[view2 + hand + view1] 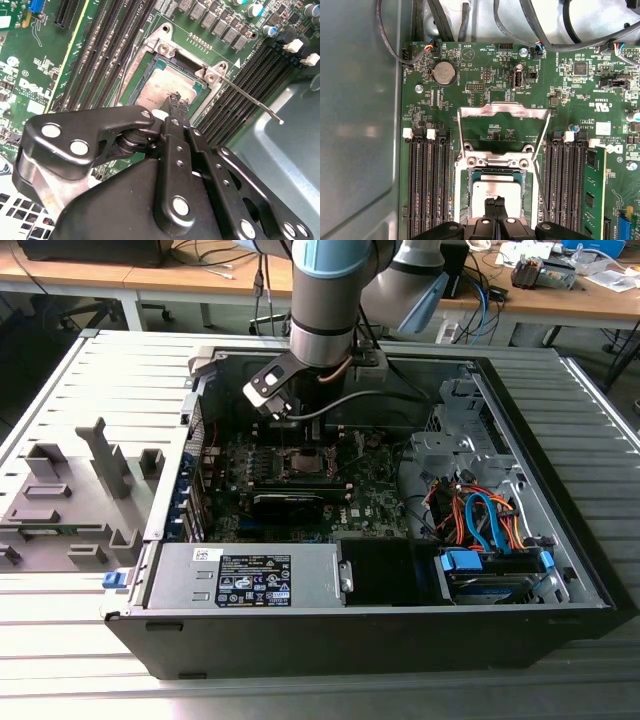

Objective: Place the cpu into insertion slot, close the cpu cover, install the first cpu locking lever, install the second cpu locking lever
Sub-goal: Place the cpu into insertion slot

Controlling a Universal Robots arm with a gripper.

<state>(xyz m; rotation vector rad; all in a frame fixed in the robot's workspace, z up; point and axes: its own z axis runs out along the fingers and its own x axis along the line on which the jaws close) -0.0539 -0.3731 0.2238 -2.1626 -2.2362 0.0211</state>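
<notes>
The cpu (490, 189) lies flat in the insertion slot (464, 192), its silver top showing; the second wrist view also has the cpu (162, 85) in its seat. The cpu cover (502, 110) stands swung open, hinged at the socket's end away from my gripper. My gripper (495, 202) hangs right over the cpu with its black fingers (172, 100) pressed together and nothing between them. One thin locking lever (250, 100) sticks out free beside the socket. In the exterior view my gripper (298, 430) reaches down inside the case over the insertion slot (302, 462).
Black memory slots (427, 185) run along both sides of the socket. A memory module stands on the green board, with the power supply (245, 575) at the front and coloured cables (480, 520) toward the exterior view's right. Case walls (590, 570) surround everything.
</notes>
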